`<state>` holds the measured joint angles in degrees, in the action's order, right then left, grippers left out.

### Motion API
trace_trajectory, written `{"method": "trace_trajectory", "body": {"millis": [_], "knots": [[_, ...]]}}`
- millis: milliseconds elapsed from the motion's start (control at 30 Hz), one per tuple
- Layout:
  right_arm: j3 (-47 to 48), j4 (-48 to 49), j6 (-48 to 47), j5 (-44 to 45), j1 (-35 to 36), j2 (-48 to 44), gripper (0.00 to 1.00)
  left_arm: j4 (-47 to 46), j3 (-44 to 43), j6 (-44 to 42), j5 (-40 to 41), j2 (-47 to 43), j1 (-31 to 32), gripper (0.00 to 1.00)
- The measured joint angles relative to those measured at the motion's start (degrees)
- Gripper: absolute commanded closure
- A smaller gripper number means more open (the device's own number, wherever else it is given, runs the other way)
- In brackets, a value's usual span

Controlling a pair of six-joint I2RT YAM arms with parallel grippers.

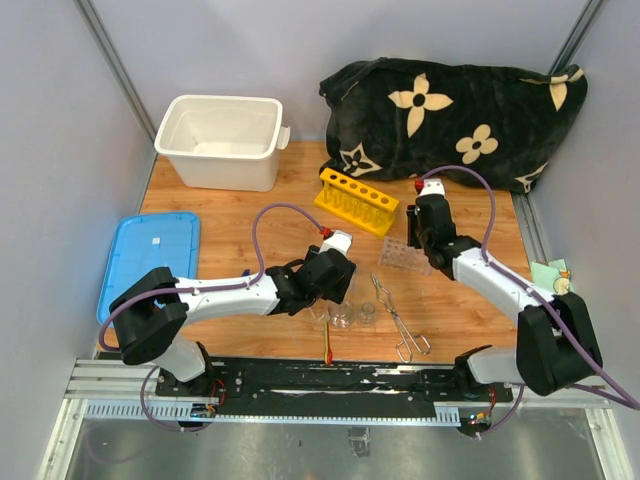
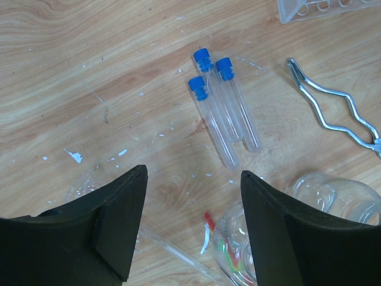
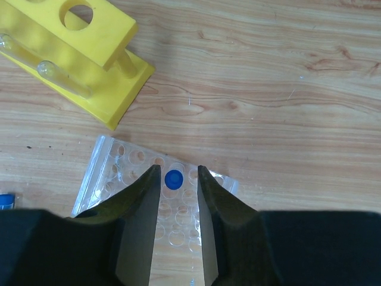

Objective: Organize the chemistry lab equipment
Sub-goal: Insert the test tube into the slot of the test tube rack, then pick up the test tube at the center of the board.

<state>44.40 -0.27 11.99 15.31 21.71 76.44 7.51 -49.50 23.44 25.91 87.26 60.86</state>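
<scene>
The clear plastic rack (image 3: 113,173) lies beside the yellow holed tube rack (image 3: 77,53). One blue-capped tube (image 3: 173,179) stands in a hole of the clear rack. My right gripper (image 3: 178,173) is above its cap, open. Three more blue-capped tubes (image 2: 223,113) lie flat on the wood. My left gripper (image 2: 193,179) hangs open above the table near them, holding nothing. Small glass beakers (image 2: 339,196) stand by its right finger, with a thin clear rod (image 2: 172,250) below. Metal tongs (image 1: 400,318) and a red-tipped stick (image 1: 328,343) lie near the front.
A white tub (image 1: 220,140) stands at the back left, its blue lid (image 1: 150,260) flat at the left edge. A black flowered cloth (image 1: 450,120) fills the back right. A small green-and-white thing (image 1: 553,272) lies at the right edge.
</scene>
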Motion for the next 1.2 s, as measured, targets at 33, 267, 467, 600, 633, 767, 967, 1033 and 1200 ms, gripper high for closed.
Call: {"method": "trace_trajectory", "body": {"millis": [33,267,467,600,633,767,967,1033,1200], "knots": [[0.00,-0.26,0.00,-0.09,0.00,-0.31,0.68,0.02,0.00,0.02,0.00,-0.02,0.00,0.32],[1.11,-4.33,0.02,-0.72,0.00,-6.88,0.68,0.50,0.02,0.42,-0.11,-0.76,0.00,0.34],[1.51,-7.58,0.09,-2.01,0.00,-17.18,0.68,0.66,0.70,2.29,-1.14,-0.96,0.00,0.35],[1.51,-9.92,0.24,-2.19,0.00,-21.79,0.69,0.66,0.35,3.63,-1.38,0.70,0.00,0.35],[1.51,-10.60,0.28,-2.19,0.00,-22.75,0.69,0.68,0.02,3.78,-1.42,1.49,-0.02,0.36],[1.25,-12.07,0.44,-2.21,0.00,-25.14,0.69,1.14,-2.75,4.15,-1.57,6.16,-0.04,0.37],[0.68,-13.44,0.42,-2.16,0.00,-25.83,0.69,3.34,-8.92,4.35,-1.60,12.26,-0.74,0.38],[0.63,-13.75,0.42,-2.16,0.00,-25.88,0.69,3.76,-10.14,4.52,-1.60,13.09,-1.22,0.38],[0.63,-13.79,0.42,-2.19,0.00,-25.97,0.69,5.38,-11.39,5.07,-1.53,13.49,-2.38,0.38]]}}
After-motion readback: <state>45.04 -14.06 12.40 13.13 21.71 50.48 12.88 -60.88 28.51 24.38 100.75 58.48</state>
